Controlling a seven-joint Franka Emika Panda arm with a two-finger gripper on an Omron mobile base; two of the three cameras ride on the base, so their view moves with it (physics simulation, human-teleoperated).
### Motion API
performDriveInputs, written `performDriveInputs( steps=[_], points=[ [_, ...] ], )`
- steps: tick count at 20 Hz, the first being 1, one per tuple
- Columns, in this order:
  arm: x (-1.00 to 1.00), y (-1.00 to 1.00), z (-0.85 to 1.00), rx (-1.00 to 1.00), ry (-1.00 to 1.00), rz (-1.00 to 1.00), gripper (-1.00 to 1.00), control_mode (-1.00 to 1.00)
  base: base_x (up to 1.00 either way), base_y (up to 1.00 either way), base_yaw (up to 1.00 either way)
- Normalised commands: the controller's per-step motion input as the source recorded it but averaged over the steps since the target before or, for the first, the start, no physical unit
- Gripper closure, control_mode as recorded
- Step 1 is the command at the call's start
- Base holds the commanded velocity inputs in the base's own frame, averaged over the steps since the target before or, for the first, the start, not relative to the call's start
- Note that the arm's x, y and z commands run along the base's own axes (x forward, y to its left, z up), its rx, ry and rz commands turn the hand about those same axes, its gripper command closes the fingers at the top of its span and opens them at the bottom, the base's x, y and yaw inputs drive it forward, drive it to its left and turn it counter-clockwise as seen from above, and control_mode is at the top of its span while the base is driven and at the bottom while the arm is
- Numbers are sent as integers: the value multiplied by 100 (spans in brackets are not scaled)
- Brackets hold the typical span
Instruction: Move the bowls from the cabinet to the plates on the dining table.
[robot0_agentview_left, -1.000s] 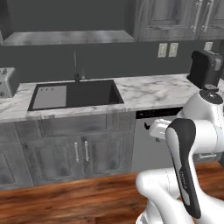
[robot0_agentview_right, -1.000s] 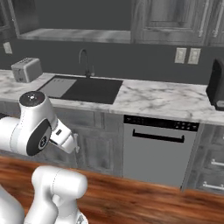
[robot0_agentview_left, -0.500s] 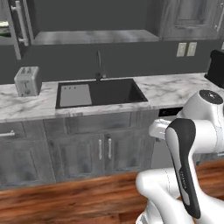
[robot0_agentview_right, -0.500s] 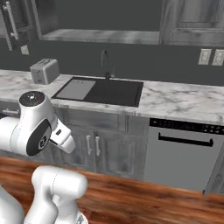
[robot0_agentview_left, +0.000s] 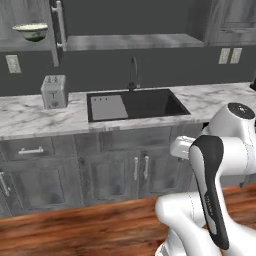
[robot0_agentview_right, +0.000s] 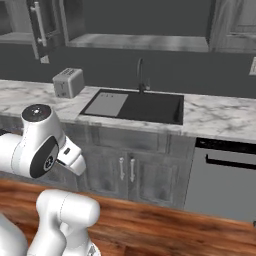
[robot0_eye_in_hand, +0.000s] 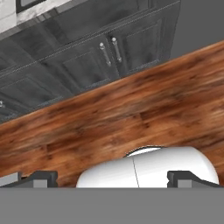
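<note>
Bowl (robot0_agentview_left: 31, 31) sits at the upper left of the left base view, on a shelf of the cabinet (robot0_agentview_left: 30, 46) behind an open door (robot0_agentview_left: 57, 25) with a long silver handle. Below it a toaster (robot0_agentview_left: 53, 91) stands on the marble counter (robot0_agentview_left: 215, 101), left of the black sink (robot0_agentview_left: 136, 104) and its tap (robot0_agentview_left: 133, 73). The arm (robot0_agentview_left: 216, 170) fills the lower right, folded low before the drawers

Right base view: the door (robot0_agentview_right: 42, 27) hangs at the upper left, the toaster (robot0_agentview_right: 68, 82) just below it, the sink (robot0_agentview_right: 134, 105) at centre with the tap (robot0_agentview_right: 141, 74) behind. A dishwasher (robot0_agentview_right: 222, 177) shows at the lower right, and the arm (robot0_agentview_right: 41, 150) at the lower left

Hand view: the gripper (robot0_eye_in_hand: 113, 177) points down at the wooden floor (robot0_eye_in_hand: 109, 118), its two tips far apart at the bottom edge, wide open with nothing between them. Dark cupboards (robot0_eye_in_hand: 87, 57) run across the top
</note>
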Motion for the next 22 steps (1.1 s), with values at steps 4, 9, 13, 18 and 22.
performDriveInputs(
  steps=[4,9,13,18,22],
  points=[
    [0,0,0,0,0,0,-100,100,10,69,0],
    [0,0,0,0,0,0,-100,100,11,74,0],
    [0,0,0,0,0,0,-100,100,12,75,0],
    [0,0,0,0,0,0,-100,100,12,74,0],
    [0,0,0,0,0,0,-100,100,11,73,0]
  ],
)
